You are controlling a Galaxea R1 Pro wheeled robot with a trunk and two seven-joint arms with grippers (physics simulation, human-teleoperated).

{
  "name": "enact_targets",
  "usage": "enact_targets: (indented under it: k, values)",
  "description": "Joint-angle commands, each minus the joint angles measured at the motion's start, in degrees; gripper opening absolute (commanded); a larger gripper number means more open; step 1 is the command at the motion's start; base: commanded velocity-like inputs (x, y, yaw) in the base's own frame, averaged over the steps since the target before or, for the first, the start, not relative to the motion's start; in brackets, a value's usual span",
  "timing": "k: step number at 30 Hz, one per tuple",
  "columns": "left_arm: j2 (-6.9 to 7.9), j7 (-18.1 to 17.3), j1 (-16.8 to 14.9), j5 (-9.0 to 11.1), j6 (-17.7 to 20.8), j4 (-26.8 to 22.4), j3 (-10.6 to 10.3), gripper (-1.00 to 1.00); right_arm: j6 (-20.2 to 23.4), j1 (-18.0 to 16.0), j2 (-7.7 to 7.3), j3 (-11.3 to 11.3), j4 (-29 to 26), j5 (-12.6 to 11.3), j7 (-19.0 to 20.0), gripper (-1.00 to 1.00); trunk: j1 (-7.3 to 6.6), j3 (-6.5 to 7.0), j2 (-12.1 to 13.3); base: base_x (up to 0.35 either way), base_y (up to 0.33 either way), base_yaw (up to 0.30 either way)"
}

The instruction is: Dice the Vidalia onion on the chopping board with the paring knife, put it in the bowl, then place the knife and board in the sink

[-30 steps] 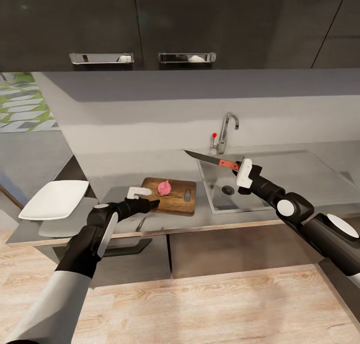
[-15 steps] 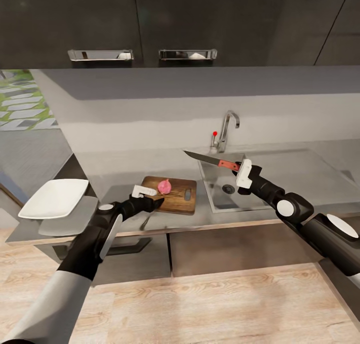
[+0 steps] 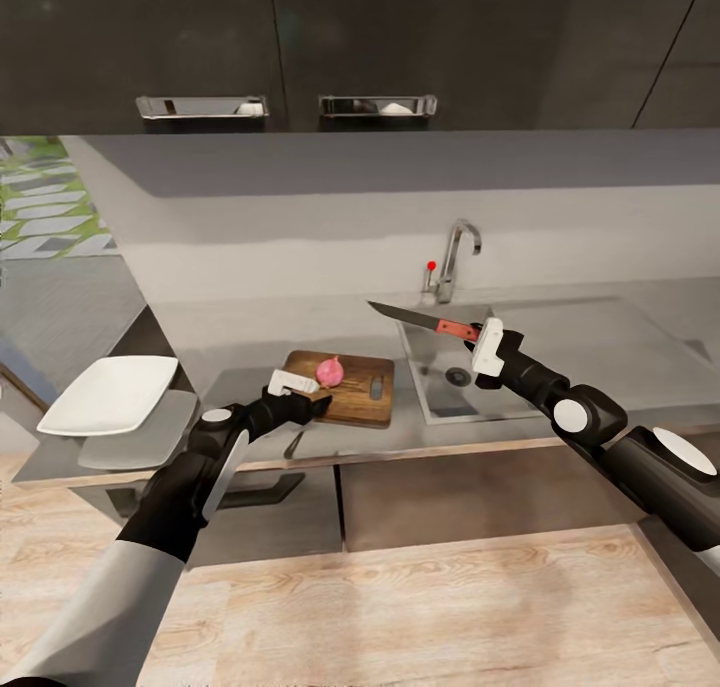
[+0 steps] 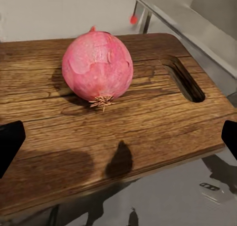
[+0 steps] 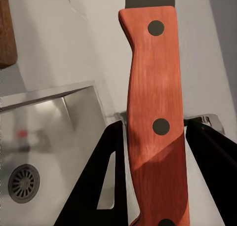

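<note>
A pink-skinned Vidalia onion [image 3: 331,370] [image 4: 97,65] rests whole on the dark wooden chopping board [image 3: 345,397] [image 4: 148,122], on the grey countertop [image 3: 240,342] left of the sink [image 3: 500,397]. My left gripper [image 3: 316,400] [image 4: 118,139] hovers open at the board's near left corner, a short way from the onion, its dark fingertips [image 4: 10,142] spread wide. My right gripper [image 3: 480,339] is shut on the paring knife [image 3: 425,320] by its reddish handle [image 5: 155,127], held above the sink with the blade pointing left. The white bowl [image 3: 108,395] sits far left.
A chrome faucet [image 3: 455,252] with a red knob [image 3: 431,265] stands behind the steel sink, whose drain [image 5: 23,183] shows below the knife. Dark wall cabinets [image 3: 300,47] hang above. Wooden floor lies in front of the counter.
My left gripper has crept a little right and forward toward the board and onion. The right arm and knife have held still.
</note>
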Motion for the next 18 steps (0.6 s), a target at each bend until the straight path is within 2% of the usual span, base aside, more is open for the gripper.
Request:
enact_targets:
  k: [1,10,18]
  values:
    - [0.05,0.10,-0.06,0.47,0.25,-0.06,-0.08,1.00,0.34,-0.07,-0.05,0.11,-0.12,0.55,0.27,-1.00,0.03,-0.17,-0.12,0.000,0.000,0.064]
    - [0.02,0.10,-0.06,0.47,-0.42,-0.07,-0.08,1.00,0.34,-0.07,-0.05,0.11,-0.12,0.55,0.27,-1.00,0.03,-0.66,-0.12,0.000,0.000,0.058]
    - [0.02,0.10,-0.06,0.47,-0.49,-0.46,-0.08,1.00,0.34,-0.06,-0.05,0.11,-0.10,0.61,0.27,-1.00,0.03,-0.69,-0.12,0.263,0.000,0.003]
